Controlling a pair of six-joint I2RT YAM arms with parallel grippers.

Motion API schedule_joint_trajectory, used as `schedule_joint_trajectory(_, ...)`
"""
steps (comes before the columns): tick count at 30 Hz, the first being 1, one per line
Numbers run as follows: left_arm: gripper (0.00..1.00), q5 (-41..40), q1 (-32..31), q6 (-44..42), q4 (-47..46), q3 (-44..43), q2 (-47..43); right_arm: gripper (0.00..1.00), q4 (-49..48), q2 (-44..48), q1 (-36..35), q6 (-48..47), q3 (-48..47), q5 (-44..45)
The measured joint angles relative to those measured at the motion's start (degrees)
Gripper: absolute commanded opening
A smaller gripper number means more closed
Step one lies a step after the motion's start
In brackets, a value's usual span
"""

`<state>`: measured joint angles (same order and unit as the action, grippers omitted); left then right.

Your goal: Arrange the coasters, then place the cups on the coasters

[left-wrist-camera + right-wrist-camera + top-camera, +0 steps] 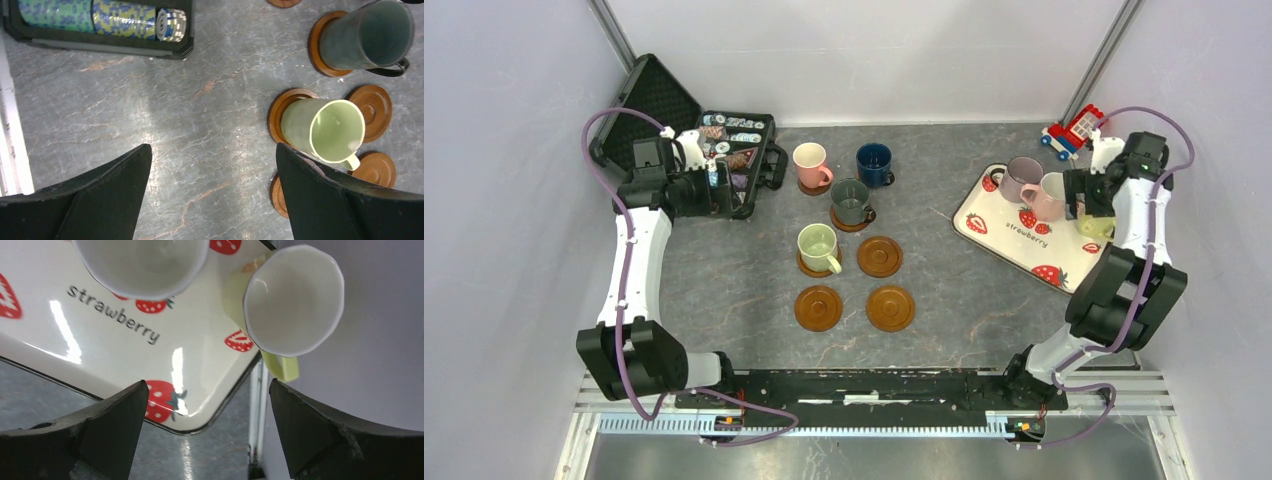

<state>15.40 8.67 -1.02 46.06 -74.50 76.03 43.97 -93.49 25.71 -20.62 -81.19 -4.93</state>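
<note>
Your right gripper (207,386), jaws spread wide and empty, hangs over the white strawberry-print tray (200,320), by far the nearer arm to the cream-yellow ceramic mug (292,300) upright at the tray's corner, just ahead toward the right finger, handle pointing back.

Sheathed in white along the links of the left arm (629,270) and right arm (1140,215), black and blocky at the joints. Trailed by a looping purple cable (587,135) on each side. Mounted on a black base bar (874,385). Tipped with matte black, wedge-shaped fingers (90,200) on left tool (212,149) and right tool (207,384).
</note>
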Motion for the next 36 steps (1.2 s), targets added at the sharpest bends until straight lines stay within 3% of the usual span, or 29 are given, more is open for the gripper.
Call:
schedule_joint_trajectory(8,1.0,4.1,0.0,-1.8,-1.2,0.0,0.0,0.98,1.6,-0.1,5.6,-17.1,-0.1,-2.5)
schedule_joint_trajectory(14,1.0,4.8,0.0,-1.9,-1.3,-0.5,0.0,0.95,1.1,-3.4,9.7,-23.1,-2.6,-2.8)
schedule_joint_trajectory(22,1.0,5.7,0.0,-1.9,-1.4,-1.2,0.0,0.86,1.2,-8.3,11.1,-26.4,-2.7,-4.1)
schedule_joint_trajectory(30,1.0,5.7,0.0,-1.9,-1.5,-1.7,0.0,0.67,-0.3,-10.8,11.1,-27.6,-2.5,-8.0)
schedule_joint_trajectory(36,1.0,5.7,0.0,-1.9,-1.5,-1.7,0.1,0.58,-4.6,-10.8,11.1,-25.6,-0.3,-8.7)
